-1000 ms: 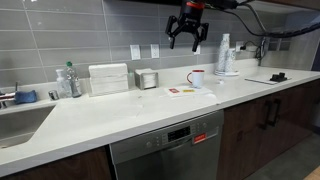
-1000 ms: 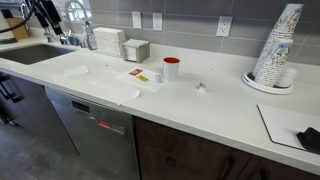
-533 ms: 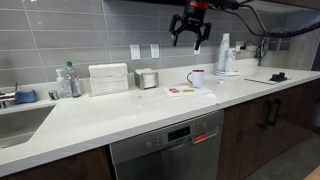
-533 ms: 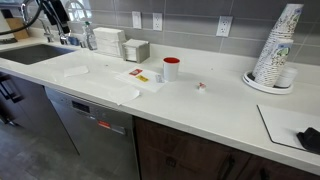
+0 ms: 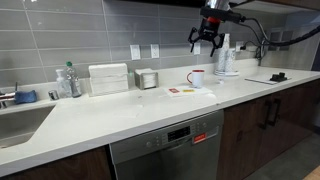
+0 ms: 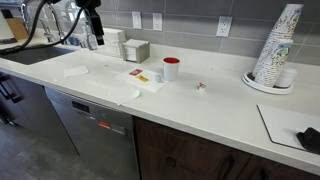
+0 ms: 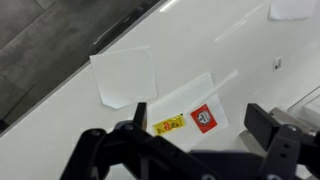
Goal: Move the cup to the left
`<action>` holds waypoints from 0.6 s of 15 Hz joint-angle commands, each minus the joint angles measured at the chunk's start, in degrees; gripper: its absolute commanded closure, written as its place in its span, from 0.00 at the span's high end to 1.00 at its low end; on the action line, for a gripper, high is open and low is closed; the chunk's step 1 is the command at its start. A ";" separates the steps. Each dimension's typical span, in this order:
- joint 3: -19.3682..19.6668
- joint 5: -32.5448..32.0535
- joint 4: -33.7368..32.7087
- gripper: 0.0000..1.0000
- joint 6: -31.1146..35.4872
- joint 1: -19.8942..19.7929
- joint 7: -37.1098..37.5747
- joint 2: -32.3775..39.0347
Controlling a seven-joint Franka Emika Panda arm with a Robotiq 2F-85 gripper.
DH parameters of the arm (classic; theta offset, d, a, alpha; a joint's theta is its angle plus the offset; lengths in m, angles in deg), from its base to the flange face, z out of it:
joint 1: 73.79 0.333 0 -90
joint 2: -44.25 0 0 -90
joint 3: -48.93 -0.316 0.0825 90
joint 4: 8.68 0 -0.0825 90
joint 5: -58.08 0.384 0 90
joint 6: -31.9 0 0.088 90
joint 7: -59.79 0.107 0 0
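The cup, a small white mug with a red inside, stands on the white counter in both exterior views (image 5: 197,77) (image 6: 171,68), beside a white sheet with two sauce packets (image 6: 140,77). My gripper (image 5: 208,40) hangs high above the counter, on the sink side of the cup, with its jaws open and empty. It also shows at the upper left in an exterior view (image 6: 96,38). In the wrist view my gripper (image 7: 200,125) looks down on the yellow packet (image 7: 170,125) and the red packet (image 7: 205,117). The cup is out of the wrist view.
A stack of paper cups on a plate (image 5: 224,56) (image 6: 275,50) stands near the wall. A napkin dispenser (image 5: 108,78), a metal canister (image 5: 148,79), a clear bottle (image 5: 66,82) and a sink (image 5: 15,120) lie further along. A black object (image 6: 310,138) rests on a white mat.
My gripper has moved sideways at the same height, from nearer the sink towards the packets, still open. The cup has not moved.
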State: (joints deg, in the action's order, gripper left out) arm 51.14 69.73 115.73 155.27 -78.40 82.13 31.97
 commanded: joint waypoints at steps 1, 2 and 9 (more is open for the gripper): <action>0.72 -0.05 -6.84 1.00 -0.14 -1.94 8.76 7.62; 0.79 -1.09 -8.97 1.00 0.57 -2.36 11.86 9.42; 3.11 -12.81 -23.63 1.00 -2.13 -1.78 35.47 21.24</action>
State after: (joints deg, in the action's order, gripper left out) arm 52.72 61.81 99.00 156.05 -80.99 108.83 47.26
